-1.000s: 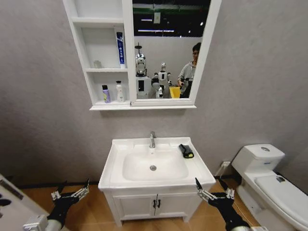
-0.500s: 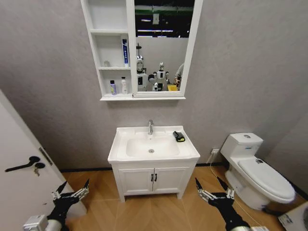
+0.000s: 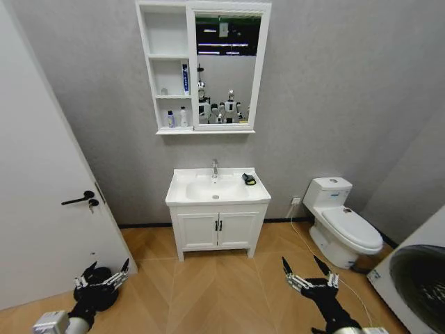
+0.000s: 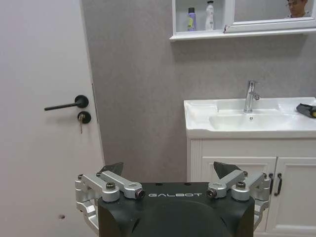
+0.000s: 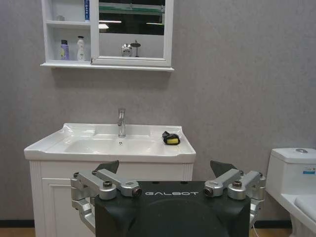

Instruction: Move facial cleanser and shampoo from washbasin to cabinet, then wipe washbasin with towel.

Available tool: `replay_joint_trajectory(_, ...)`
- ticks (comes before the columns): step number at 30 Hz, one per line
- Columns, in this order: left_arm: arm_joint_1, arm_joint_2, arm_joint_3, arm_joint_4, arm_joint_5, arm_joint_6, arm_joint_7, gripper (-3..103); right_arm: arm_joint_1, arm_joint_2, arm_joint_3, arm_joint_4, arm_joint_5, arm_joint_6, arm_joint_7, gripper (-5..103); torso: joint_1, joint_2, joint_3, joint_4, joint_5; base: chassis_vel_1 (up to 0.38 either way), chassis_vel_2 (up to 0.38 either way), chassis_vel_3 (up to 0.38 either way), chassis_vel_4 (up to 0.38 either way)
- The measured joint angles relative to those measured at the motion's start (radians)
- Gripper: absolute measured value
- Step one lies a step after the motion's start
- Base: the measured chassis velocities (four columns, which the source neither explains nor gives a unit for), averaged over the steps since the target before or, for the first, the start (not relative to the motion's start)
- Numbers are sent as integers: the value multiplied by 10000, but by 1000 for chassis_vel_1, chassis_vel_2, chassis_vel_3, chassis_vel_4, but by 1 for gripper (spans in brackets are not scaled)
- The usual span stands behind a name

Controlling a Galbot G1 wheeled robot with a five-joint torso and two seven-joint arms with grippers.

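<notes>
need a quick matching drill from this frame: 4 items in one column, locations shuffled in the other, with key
Items
1. towel
2. two small bottles
3. toilet
4. left end effector

Places
A. bottom cubby of the cabinet
B. up in the air, by the door
C. on the washbasin rim, beside the tap
D. against the wall beside the vanity

Pairs: 1-C, 2-A, 3-D, 4-B

Even, soft indoor light fills the room, bright enough throughout, no hard beams. A dim shadow sits under the cabinet (image 3: 167, 69) ledge, well above and beyond the left gripper (image 3: 102, 275). The mirror (image 3: 224, 69) reflects strip lights as small bright glints. The head view bows straight lines near its edges: the door (image 3: 42, 181) leans, outward of that gripper. The wrist views stay sharp; the right gripper (image 5: 167, 174) casing reads dark, nearly featureless.
</notes>
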Motion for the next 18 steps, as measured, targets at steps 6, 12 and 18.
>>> replay_joint_trajectory(6, 1, 0, -3, 0, 1, 0, -2, 100, -2, 0, -1, 1, 0, 0, 0, 100, -14, 8, -6, -1, -1, 320, -299, -302, 330)
replay_joint_trajectory(12, 1, 0, -1, 1, 0, 0, 2, 100, 0, 0, 0, 1, 0, 0, 0, 100, -7, 4, -3, -7, -12, 60, -36, -93, 76)
replay_joint_trajectory(18, -1, 0, -1, 0, 0, 0, 2, 100, 2, 0, 0, 0, 0, 0, 0, 100, 12, -4, 2, 2, -11, -82, 12, 70, -29)
